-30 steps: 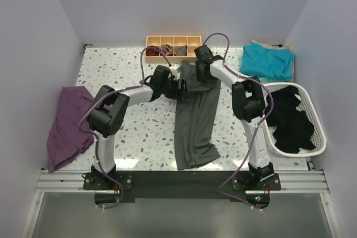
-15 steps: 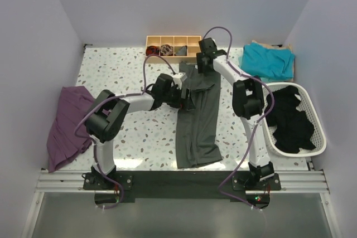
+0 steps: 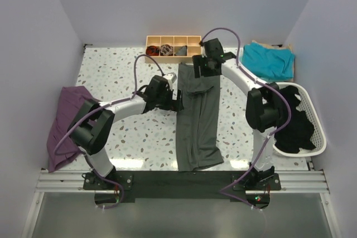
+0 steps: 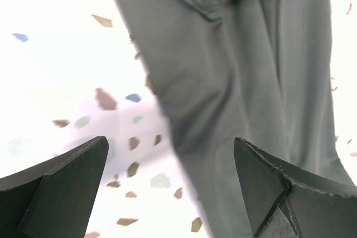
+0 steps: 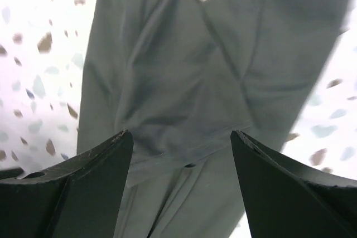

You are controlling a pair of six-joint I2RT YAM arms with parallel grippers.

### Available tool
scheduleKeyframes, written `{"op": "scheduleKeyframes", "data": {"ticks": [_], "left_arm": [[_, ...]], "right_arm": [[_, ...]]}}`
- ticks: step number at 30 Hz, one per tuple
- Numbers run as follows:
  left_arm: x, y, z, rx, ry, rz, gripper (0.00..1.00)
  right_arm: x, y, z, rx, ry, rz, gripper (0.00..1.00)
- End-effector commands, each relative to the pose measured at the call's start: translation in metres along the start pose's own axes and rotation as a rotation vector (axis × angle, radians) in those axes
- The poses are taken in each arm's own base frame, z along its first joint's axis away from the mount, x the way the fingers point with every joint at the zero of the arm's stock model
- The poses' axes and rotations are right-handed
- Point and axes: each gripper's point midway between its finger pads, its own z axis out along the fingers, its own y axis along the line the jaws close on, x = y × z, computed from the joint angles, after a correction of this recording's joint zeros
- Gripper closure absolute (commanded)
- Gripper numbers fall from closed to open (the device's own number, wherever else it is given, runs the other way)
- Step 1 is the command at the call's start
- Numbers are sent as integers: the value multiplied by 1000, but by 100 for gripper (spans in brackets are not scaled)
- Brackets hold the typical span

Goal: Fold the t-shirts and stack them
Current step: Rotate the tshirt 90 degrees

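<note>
Charcoal t-shirt (image 3: pixel 198 121): lying as a narrow strip down the middle of the surface (image 3: pixel 120 62), far to near; teal t-shirt (image 3: pixel 268 61) sitting far right.
Left gripper (image 4: pixel 170 139): I am hovering it open and empty at the strip's left edge.
Right gripper (image 5: pixel 181 132): hanging open, empty, over the strip's far end.
Risk: pinching only one layer could be pulling the fold apart.
Hidden: I am not making out the sleeves or the layer count; both wrist views are blurring.

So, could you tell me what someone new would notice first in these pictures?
A long grey shirt lies folded into a narrow strip down the middle of the table, with the left claw and right claw open over its far half. A teal shirt sits at the far right, beyond a white basket of dark clothes.
</note>
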Motion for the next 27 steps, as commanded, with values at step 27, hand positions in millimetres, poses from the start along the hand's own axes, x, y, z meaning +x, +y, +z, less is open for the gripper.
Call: {"op": "scheduleKeyframes", "data": {"ticks": [27], "left_arm": [[-22, -1, -30, -20, -67, 17, 0]], "right_arm": [[60, 5, -32, 97, -13, -115, 25]]}}
